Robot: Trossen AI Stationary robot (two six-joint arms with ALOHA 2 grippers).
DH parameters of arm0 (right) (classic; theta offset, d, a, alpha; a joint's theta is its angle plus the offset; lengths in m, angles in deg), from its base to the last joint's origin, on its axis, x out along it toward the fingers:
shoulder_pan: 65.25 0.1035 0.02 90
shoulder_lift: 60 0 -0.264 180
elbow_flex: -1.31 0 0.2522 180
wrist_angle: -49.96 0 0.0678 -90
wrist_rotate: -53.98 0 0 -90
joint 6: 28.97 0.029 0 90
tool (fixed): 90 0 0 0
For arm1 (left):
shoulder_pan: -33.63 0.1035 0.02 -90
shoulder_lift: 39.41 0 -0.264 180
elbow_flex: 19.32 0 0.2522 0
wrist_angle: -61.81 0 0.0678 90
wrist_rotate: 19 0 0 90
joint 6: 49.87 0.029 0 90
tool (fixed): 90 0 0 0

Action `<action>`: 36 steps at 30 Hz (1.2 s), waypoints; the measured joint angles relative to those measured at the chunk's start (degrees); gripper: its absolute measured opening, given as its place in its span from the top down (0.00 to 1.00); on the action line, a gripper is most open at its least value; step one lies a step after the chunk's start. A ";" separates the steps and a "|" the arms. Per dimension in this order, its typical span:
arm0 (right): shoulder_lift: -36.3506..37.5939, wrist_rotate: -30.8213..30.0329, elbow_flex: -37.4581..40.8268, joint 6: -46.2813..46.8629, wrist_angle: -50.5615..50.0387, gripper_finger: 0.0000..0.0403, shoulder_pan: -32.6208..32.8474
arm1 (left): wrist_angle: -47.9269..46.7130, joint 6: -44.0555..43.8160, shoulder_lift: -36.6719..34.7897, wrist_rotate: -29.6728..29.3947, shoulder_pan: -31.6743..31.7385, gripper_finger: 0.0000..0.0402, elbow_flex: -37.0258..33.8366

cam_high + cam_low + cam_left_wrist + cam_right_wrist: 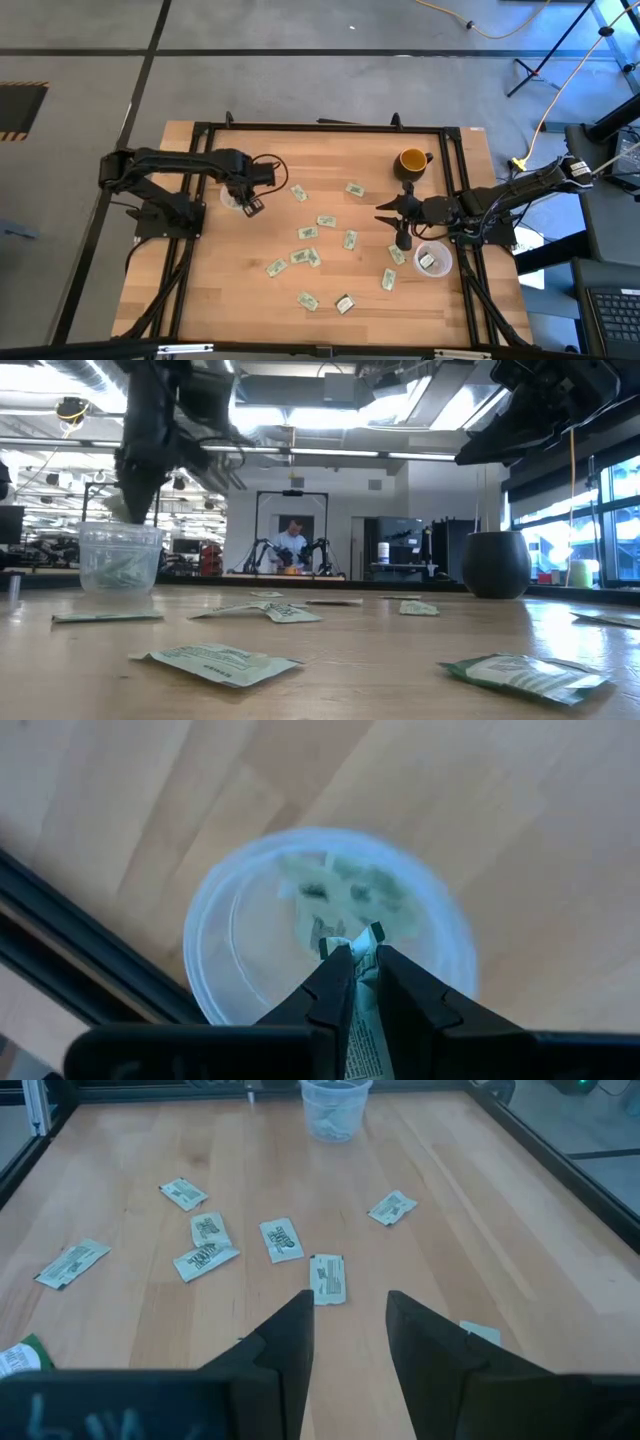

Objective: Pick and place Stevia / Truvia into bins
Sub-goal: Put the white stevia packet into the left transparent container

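Pinching one Stevia packet (pixel 362 982), the left fingers (pixel 330 982) hide most of it, so only its white top edge and a strip of print show above the clear bin (pixel 215 935), whose contents blur into pale green smears. The right fingers (pixel 285 1342) stand spread and empty over the wooden surface (pixel 200 290), just beside the second bin (pixel 433 261). Loose packets (pixel 308 233) lie scattered between the arms, with a black mug (pixel 412 160) near the far edge.
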 joint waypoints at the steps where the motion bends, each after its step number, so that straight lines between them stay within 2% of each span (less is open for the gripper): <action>1: 0.00 0.00 0.00 0.00 -0.02 0.67 0.00 | -0.05 0.00 0.00 -0.02 0.00 0.89 -0.79; 7: 0.00 0.00 0.00 0.00 0.00 0.67 0.00 | 0.39 -0.66 0.00 -2.66 0.00 0.88 -2.68; 14: 0.00 0.00 0.00 0.00 0.00 0.67 0.00 | 0.12 0.07 0.02 -3.65 0.00 0.78 -2.43; 18: 0.00 0.00 0.00 0.00 -0.02 0.67 0.00 | 0.10 0.66 -0.17 -3.94 0.00 0.74 0.33; 21: 0.00 0.00 0.00 0.00 0.00 0.67 0.00 | 0.70 2.25 -0.20 -6.46 0.00 0.73 3.52; 24: 0.00 0.00 0.00 0.00 0.00 0.67 0.00 | 5.42 2.68 -0.22 -7.42 0.06 0.73 5.46; 29: 0.02 0.00 0.00 0.00 0.00 0.67 0.00 | 19.95 14.63 1.50 1.76 0.91 0.72 5.55; 32: 0.02 0.00 0.00 -0.04 0.00 0.67 0.00 | 27.33 28.09 3.60 4.40 0.07 0.70 5.57; 36: 0.02 0.01 0.01 -0.05 0.00 0.67 0.00 | 31.56 36.59 6.88 6.12 -0.55 0.64 5.57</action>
